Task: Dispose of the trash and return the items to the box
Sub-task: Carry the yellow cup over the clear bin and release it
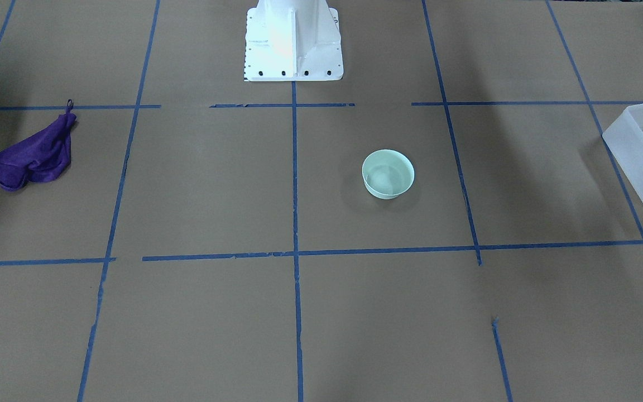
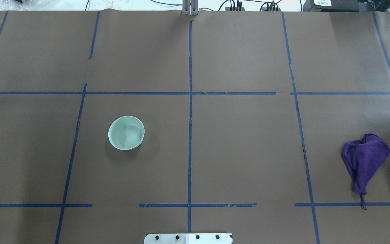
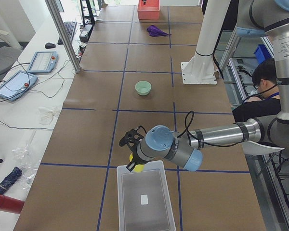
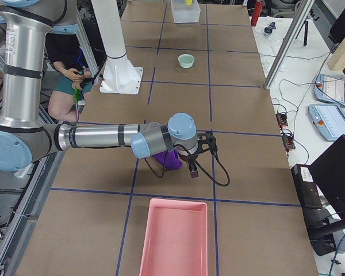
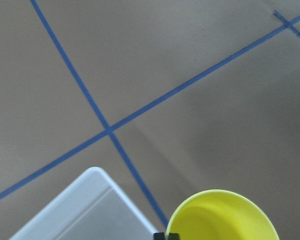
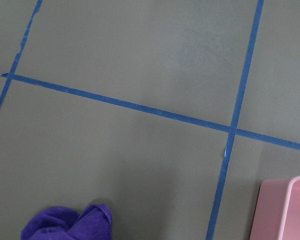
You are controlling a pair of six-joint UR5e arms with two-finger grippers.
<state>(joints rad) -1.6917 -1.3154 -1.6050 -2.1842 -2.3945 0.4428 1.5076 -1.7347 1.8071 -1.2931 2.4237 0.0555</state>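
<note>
The yellow cup (image 5: 222, 217) fills the bottom of the left wrist view, with a dark fingertip (image 5: 166, 236) at its rim. In the left side view my left gripper (image 3: 133, 162) holds the cup (image 3: 137, 168) at the near-table end of the frosted-white box (image 3: 144, 199), above its edge. The box corner (image 5: 85, 210) lies beside the cup. The mint-green bowl (image 2: 126, 133) stands upright and alone on the brown table, also in the front view (image 1: 388, 173). My right gripper (image 4: 204, 150) hovers beside the purple cloth (image 4: 169, 160); I cannot tell if it is open.
The purple cloth (image 2: 366, 159) lies crumpled at the table's right. A pink bin (image 4: 173, 236) sits past it at the right end, its corner in the right wrist view (image 6: 285, 210). The white robot base (image 1: 293, 42) stands at the table's back edge. Blue tape lines cross the table.
</note>
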